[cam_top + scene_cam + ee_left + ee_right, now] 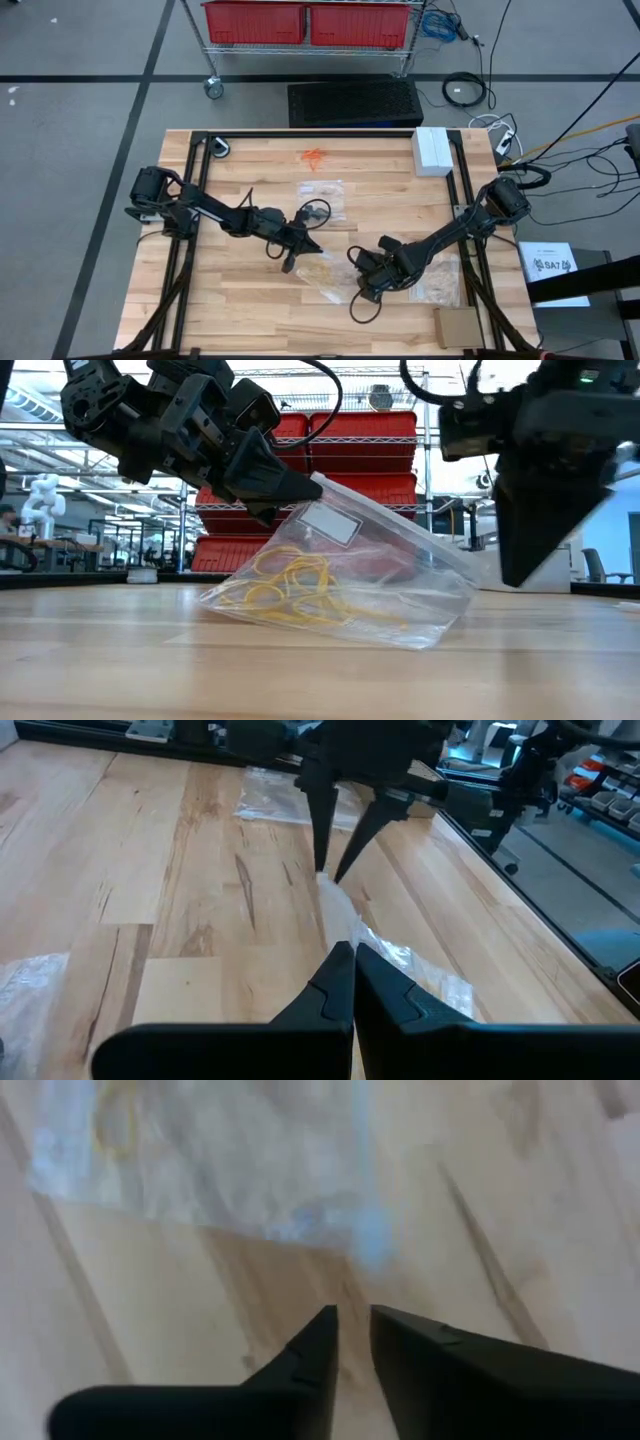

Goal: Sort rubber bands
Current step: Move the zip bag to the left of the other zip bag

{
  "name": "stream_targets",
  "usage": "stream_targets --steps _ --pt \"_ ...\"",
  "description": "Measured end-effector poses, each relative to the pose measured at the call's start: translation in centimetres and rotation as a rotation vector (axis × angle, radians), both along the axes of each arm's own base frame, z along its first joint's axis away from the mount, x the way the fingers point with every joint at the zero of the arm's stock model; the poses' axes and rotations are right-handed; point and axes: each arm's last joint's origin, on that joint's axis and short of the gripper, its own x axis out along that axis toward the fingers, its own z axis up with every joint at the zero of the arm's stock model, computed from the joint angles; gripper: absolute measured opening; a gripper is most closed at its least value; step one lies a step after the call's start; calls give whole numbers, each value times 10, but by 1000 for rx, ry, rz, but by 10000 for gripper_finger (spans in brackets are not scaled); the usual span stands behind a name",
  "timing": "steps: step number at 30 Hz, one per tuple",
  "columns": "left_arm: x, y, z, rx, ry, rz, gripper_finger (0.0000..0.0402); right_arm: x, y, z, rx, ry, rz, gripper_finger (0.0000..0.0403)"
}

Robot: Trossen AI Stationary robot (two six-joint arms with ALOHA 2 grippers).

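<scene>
Desk (240,300): pale wood planks, both arms reaching in over the middle.

Left hand (312,243) near desk centre, fingers pressed together on the top corner of a clear bag (400,585). Low view shows that corner lifted and the rest of the bag slanting down to rest on the desk. Left wrist view: the two dark fingers (340,982) meet at a point with plastic just beyond them.

Right hand (372,288) just to the side of the left hand, beyond the held bag's low end, tips close to the wood. Right wrist view: its fingers (320,1342) stand slightly apart with bare wood between them, nothing gripped; crumpled clear plastic lies just ahead.

Second bag (321,190) flat on the desk behind the left hand, that hand's black cable looping over its near edge. Third bag (437,280) lies under and outward of the right hand, toward the desk's edge; contents too faint to tell.

Yellow bands (290,585): loose tangle inside the held bag, settled toward its low side, directly below the left hand.

Orange bands (314,157): small loose cluster on bare wood, well apart from both hands, toward the desk's far edge.
</scene>
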Motion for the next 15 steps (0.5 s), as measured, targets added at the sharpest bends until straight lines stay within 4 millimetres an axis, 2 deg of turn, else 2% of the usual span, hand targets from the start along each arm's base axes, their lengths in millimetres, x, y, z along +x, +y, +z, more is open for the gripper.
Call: stream_targets --steps 10,15 --pt "0 0 0 -7 6 3 5 2 0 1 1 -22 -4 163" --pt "-1 -1 -4 1 47 7 44 2 1 1 1 -26 -13 186"
